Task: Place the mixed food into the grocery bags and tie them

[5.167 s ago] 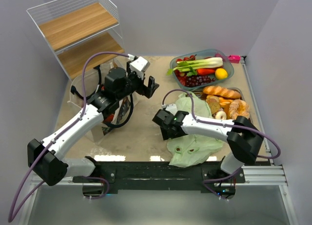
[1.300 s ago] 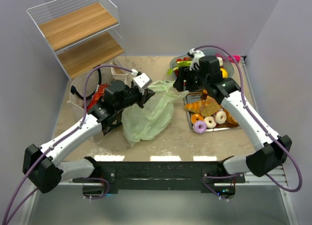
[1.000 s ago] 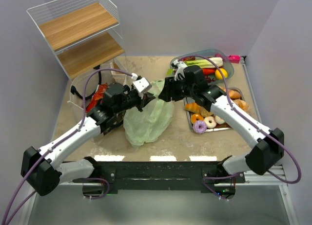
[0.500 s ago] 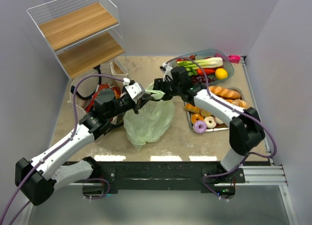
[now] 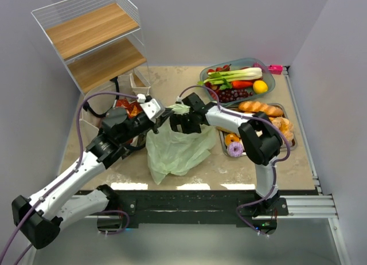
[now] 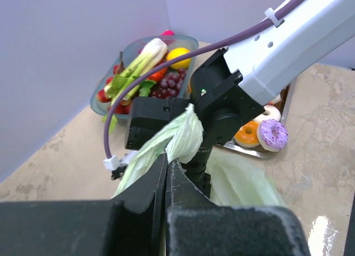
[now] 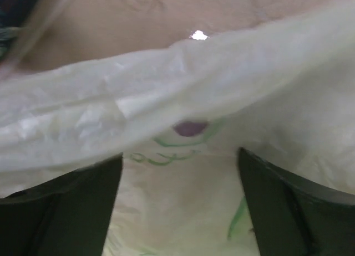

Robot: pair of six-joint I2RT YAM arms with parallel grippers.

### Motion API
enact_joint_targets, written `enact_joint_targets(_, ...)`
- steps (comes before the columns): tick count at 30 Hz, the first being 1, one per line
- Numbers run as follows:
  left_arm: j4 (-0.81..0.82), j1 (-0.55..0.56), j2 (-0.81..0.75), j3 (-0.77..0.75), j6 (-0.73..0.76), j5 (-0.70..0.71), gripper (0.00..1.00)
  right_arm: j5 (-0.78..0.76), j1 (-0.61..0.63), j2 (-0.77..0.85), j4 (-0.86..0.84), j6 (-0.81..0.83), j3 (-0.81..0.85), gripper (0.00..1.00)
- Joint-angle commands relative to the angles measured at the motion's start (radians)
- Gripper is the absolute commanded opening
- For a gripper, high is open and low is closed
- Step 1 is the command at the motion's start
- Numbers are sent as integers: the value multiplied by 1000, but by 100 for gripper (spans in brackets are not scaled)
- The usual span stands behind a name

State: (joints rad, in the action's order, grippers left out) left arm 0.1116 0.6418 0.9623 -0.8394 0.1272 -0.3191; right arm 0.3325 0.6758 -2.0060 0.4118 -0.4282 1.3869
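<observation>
Pale-green at frame centre: keeping left gripper [image 6: 166,168] jaws clamped on the grocery bag [image 5: 175,151] handle, now spreading right gripper [image 7: 180,175] jaws wide against its mouth, probably opening it for loading.

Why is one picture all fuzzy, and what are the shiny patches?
Right wrist view: the pale-green bag sits very close to the lens, so it blurs. Top view: light glare on the table at its near edge. Left wrist view: sharp.

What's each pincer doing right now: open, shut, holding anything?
Left pincer: shut on the pale-green bag, pinching a gathered strip.
Right pincer: open, fingers wide apart at the bag film, not clamping it.
</observation>
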Motion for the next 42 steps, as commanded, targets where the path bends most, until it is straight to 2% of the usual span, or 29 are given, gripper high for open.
enact_joint_targets(1, -22, 1, -108, -78, 78, 104, 0, -195, -8, 27, 82, 28, 89, 98)
enact_joint_targets(5, -69, 1, -168, -107, 127, 184, 0, -280, -30, 12, 91, 11, 116, 99)
enact_joint_targets(9, -92, -1, -201, -92, 126, 204, 0, -329, -61, -8, 78, -15, 173, 99)
enact_joint_targets(11, -87, 1, -198, -66, 120, 219, 0, -314, -71, -11, 67, -9, 205, 99)
enact_joint_targets(16, 5, -1, -151, 66, 62, 264, 0, -147, -61, 29, 111, 107, 319, 99)
enact_joint_targets(19, 5, 1, -110, 74, 28, 264, 0, -81, -61, 128, 166, 149, 270, 99)
enact_joint_targets(24, 19, -1, -80, 89, 15, 314, 0, -62, -64, 369, 212, 112, 100, 99)
enact_joint_targets(28, 13, -1, -76, 102, 15, 371, 0, -142, -68, 527, 262, 51, 3, 99)
enact_joint_targets(29, 13, -1, -77, 105, 20, 377, 0, -215, -71, 562, 286, 36, -15, 99)
enact_joint_targets(32, 22, 1, -97, 115, 25, 362, 0, -370, -142, 664, 352, -10, -66, 99)
enact_joint_targets(34, 26, 2, -112, 120, 28, 350, 0, -447, -255, 708, 369, -43, -115, 99)
enact_joint_targets(37, 30, 1, -129, 123, 28, 336, 0, -591, -341, 727, 366, -96, -170, 99)
enact_joint_targets(39, 28, 1, -137, 123, 25, 328, 0, -636, -370, 717, 363, -147, -184, 99)
enact_joint_targets(42, 26, 1, -148, 122, 25, 328, 0, -626, -406, 679, 338, -190, -193, 99)
